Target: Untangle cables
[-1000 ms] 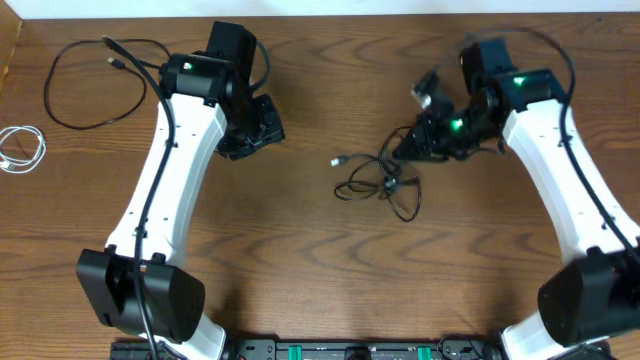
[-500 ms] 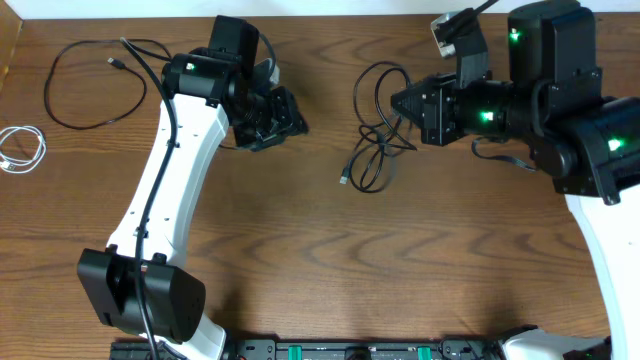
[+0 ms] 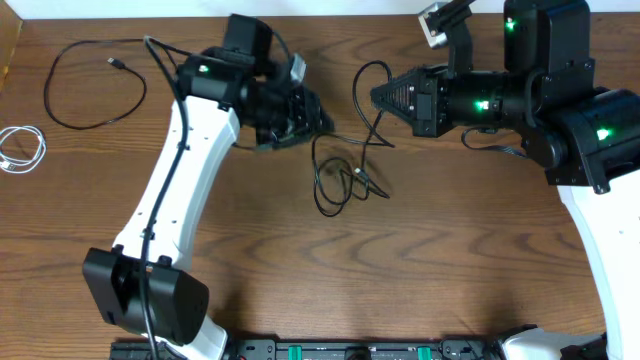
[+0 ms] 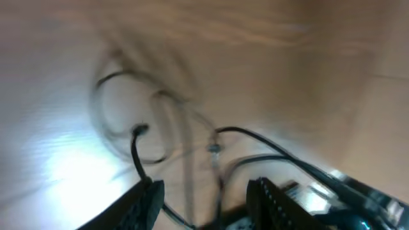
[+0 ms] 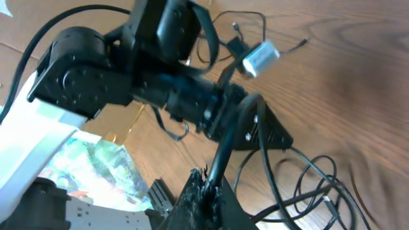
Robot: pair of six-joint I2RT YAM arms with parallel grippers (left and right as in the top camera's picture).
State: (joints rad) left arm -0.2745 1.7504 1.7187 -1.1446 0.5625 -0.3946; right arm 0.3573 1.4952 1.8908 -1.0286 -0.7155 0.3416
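My right gripper (image 3: 378, 97) is shut on a black cable (image 3: 357, 85) and holds it above the table. From there the cable hangs down into a loose tangle of black loops (image 3: 340, 180) on the wood. In the right wrist view the cable rises straight out of the closed gripper (image 5: 208, 185), and the loops (image 5: 307, 185) lie to its right. My left gripper (image 3: 318, 112) is open just left of the raised cable. The left wrist view is blurred: blurred strands (image 4: 128, 121) lie ahead and run between the spread fingers of the left gripper (image 4: 204, 191). Another black cable (image 3: 47, 98) and a white cable (image 3: 38, 150) lie far left.
The two arms face each other closely at the back middle of the wooden table (image 3: 300, 270). The left arm's black wrist (image 5: 83, 70) fills much of the right wrist view. The table's back edge (image 3: 330, 14) runs just behind both grippers.
The right gripper has risen and carried the black cable toward the back of the table. The left gripper has moved right, close to the raised cable.
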